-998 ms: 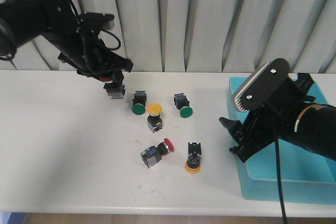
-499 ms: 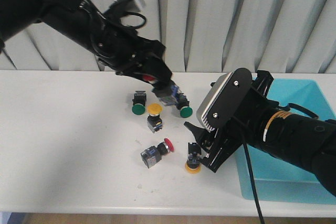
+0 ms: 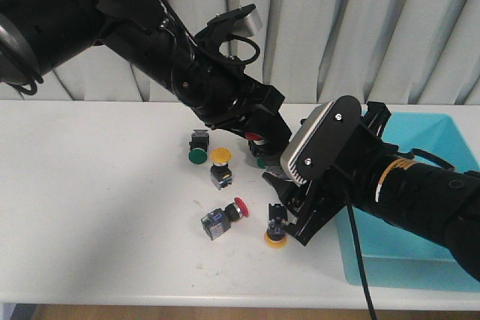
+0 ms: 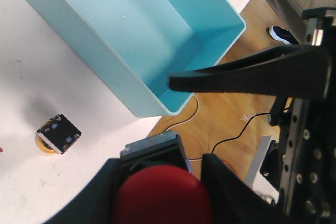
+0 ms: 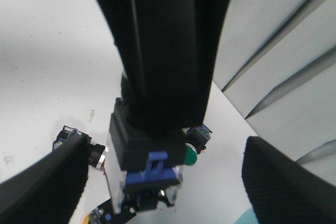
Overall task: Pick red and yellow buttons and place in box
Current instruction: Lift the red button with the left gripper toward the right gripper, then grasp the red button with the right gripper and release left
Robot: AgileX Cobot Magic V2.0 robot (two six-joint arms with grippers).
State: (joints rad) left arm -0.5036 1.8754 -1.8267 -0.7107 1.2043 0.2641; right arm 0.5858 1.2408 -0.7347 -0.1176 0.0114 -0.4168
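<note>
My left gripper (image 3: 259, 139) hangs over the table's middle, shut on a red button (image 3: 256, 139) whose red cap (image 4: 163, 199) sits between its fingers. That button's grey and blue body (image 5: 144, 167) fills the right wrist view. Just beside it my right gripper (image 3: 283, 206) stands open and holds nothing. It is well above a yellow button (image 3: 275, 231) that stands cap-down. A second yellow button (image 3: 220, 165) stands upright at the centre. Another red button (image 3: 225, 217) lies on its side. The turquoise box (image 3: 401, 271) sits at the right, and its inside (image 4: 131, 35) looks empty.
A green-capped button (image 3: 197, 148) stands left of the upright yellow one. Another green one (image 5: 191, 151) lies mostly hidden behind the left gripper. The white table (image 3: 90, 222) ends at a near edge, and pleated curtains hang behind it.
The left arm has swung right across the table with the red button, from left of centre to beside the right gripper. The right arm came left off the box, then held still.
</note>
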